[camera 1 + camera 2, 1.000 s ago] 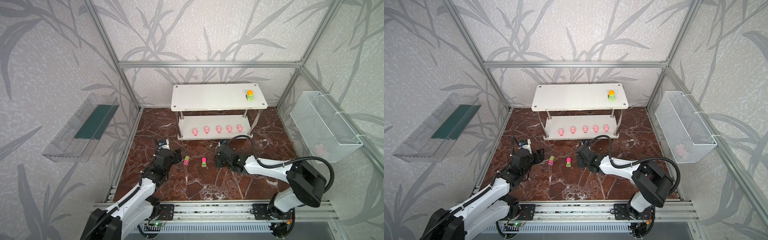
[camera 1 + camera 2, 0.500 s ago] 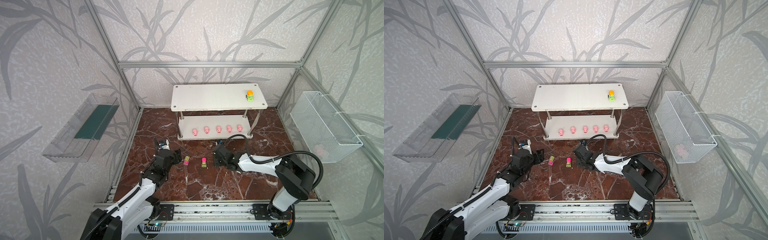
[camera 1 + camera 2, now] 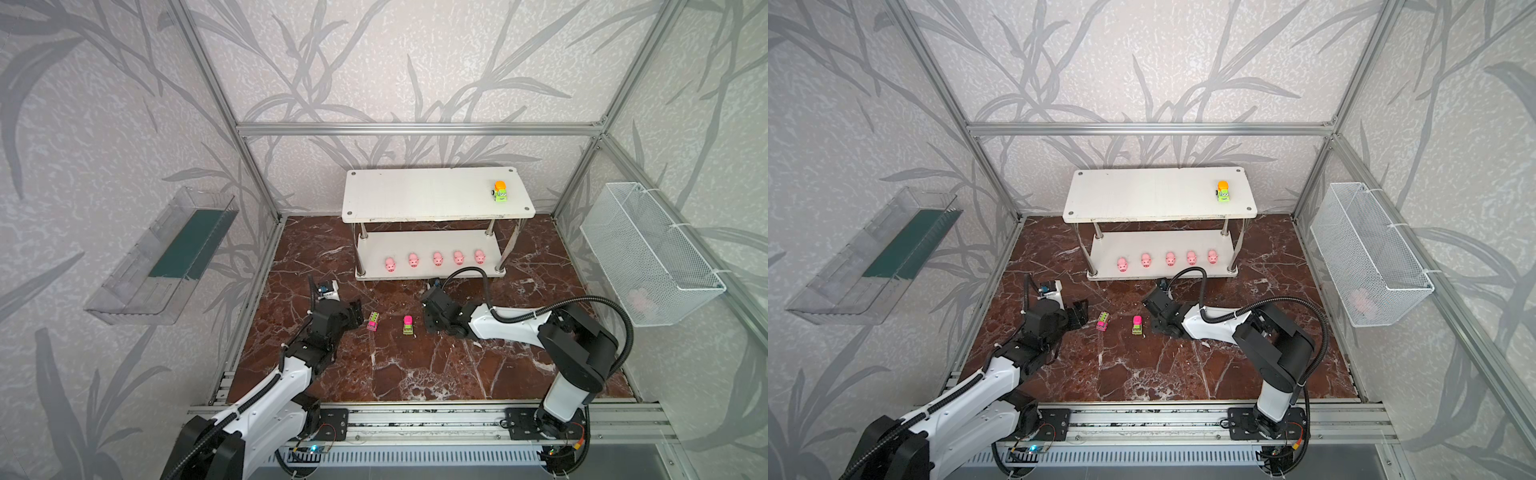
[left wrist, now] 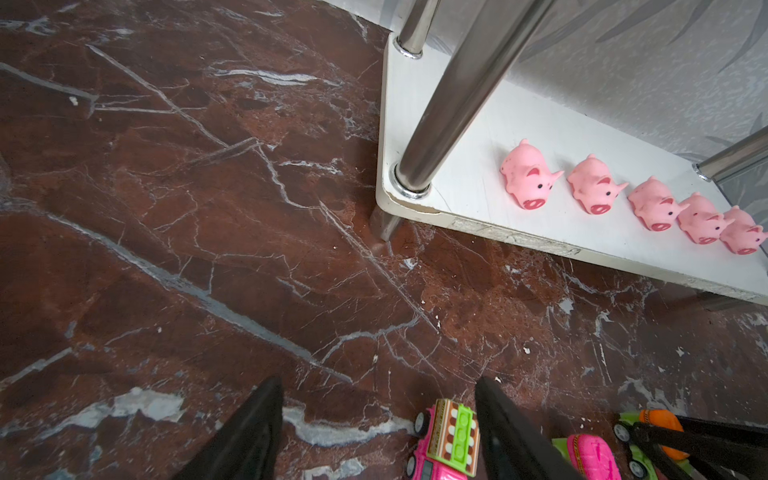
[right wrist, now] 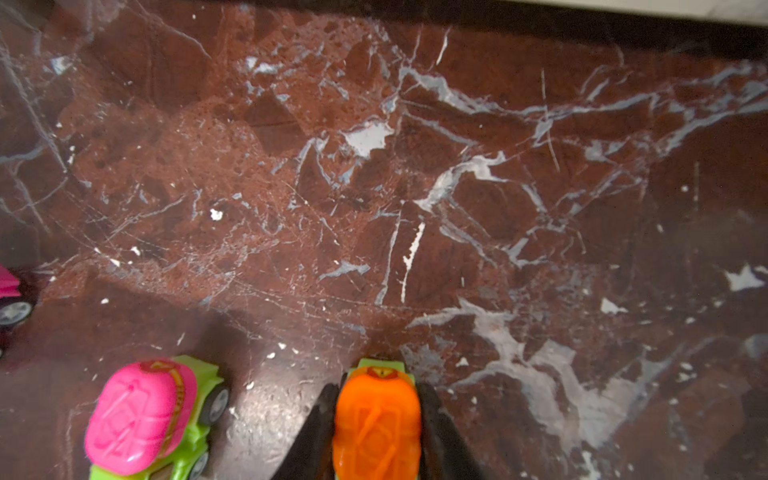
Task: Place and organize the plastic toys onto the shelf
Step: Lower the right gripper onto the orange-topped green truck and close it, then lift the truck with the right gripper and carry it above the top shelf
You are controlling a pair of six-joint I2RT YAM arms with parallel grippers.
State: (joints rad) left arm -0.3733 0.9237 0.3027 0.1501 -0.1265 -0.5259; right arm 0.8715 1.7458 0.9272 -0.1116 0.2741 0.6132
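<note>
The right wrist view shows the right claw (image 5: 376, 392) pinching an orange-topped car (image 5: 376, 428) at bottom centre; in both top views the claw hides it. The left claw (image 4: 378, 384) stands spread beside a pink car (image 4: 446, 440). Five pigs (image 3: 437, 258) line the shelf (image 3: 415, 195), lower level.

In both top views a clear plastic tray (image 3: 137, 286) hangs tilted on the wall at the left of the frame, with a dark green strip (image 3: 189, 243) lying along its inside. At the right a white wire mesh basket (image 3: 631, 249) hangs on the wall; a blurred pink shape (image 3: 642, 299) shows through the mesh near its lower end. A red-brown marble floor (image 3: 415, 365) with white veins fills the lower middle. Grey leaf-patterned wallpaper (image 3: 415, 62) covers the walls behind an aluminium frame (image 3: 415, 129).
</note>
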